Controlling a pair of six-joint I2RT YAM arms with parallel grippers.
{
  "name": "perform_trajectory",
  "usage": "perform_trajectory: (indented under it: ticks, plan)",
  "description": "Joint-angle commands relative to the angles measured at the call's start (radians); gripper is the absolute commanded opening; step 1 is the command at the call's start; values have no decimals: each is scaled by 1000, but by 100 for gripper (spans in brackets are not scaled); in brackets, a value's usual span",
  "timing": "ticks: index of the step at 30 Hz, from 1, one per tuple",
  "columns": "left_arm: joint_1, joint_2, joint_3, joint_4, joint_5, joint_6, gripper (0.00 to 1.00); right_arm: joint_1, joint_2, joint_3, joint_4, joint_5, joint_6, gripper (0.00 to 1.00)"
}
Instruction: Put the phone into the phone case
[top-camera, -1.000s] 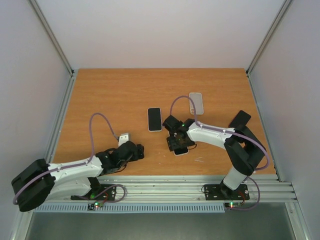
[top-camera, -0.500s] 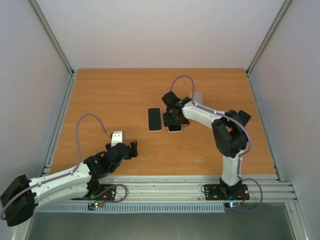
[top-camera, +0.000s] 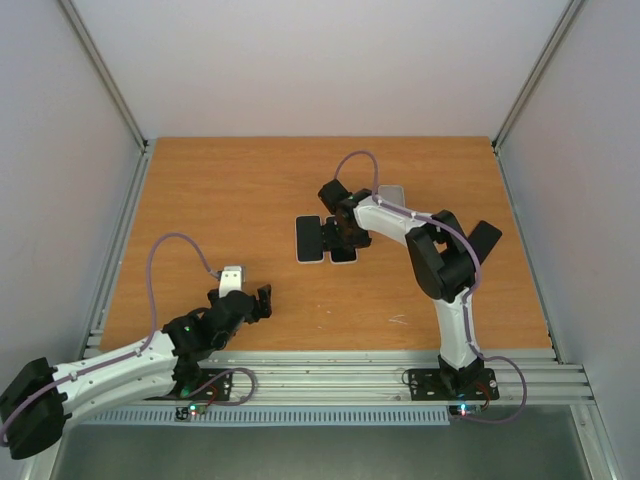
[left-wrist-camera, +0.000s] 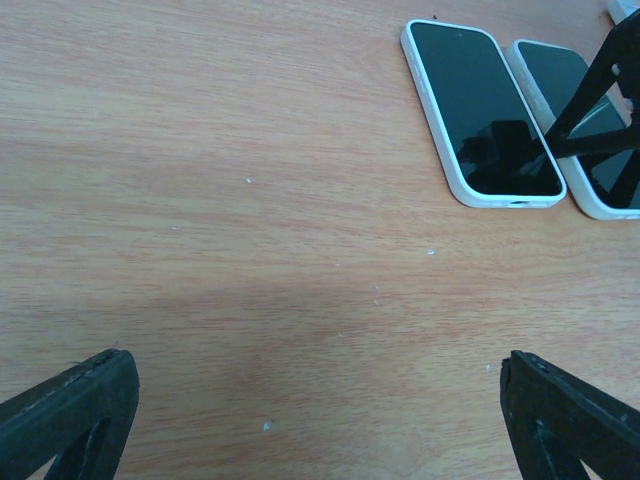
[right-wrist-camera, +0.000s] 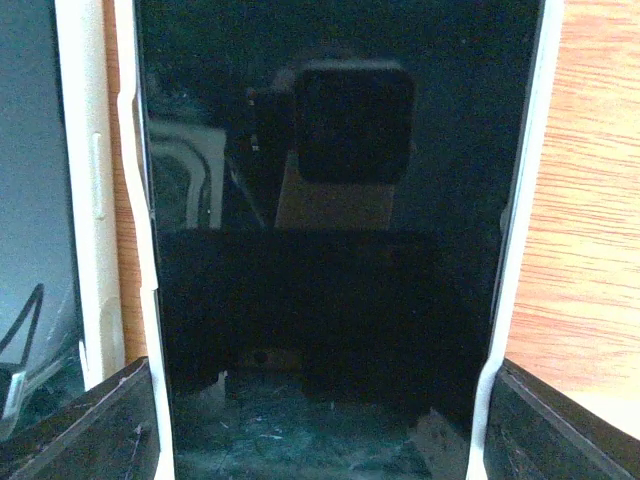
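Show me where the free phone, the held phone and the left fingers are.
free phone (left-wrist-camera: 485, 110), left wrist view, middle of its dark screen.
held phone (right-wrist-camera: 340, 250), right wrist view, middle of its screen.
left fingers (left-wrist-camera: 90, 395), left wrist view, the left fingertip.

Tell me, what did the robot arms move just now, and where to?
The right gripper, still clamped on the phone, carried it away from the bases and a bit left, to just right of the other phone. The left arm drew back toward the near left, the left gripper staying open and empty. The other phone and the grey slab farther back did not move.
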Motion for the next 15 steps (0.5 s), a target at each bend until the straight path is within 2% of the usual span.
perform_trajectory:
  ticks: [1,7,10,15]
  plan:
    - [-2,-5,-8,56,-26,19,99,-4,18,35,-12,-33,27,71]
    - [-2,-4,-11,62,-20,23,99,-4,19,30,8,-30,67,82]
    - [-2,-3,-11,61,-19,23,99,-5,4,28,11,-21,68,96]
    - [-2,-1,-11,61,-18,22,100,-7,-66,6,11,2,31,99]
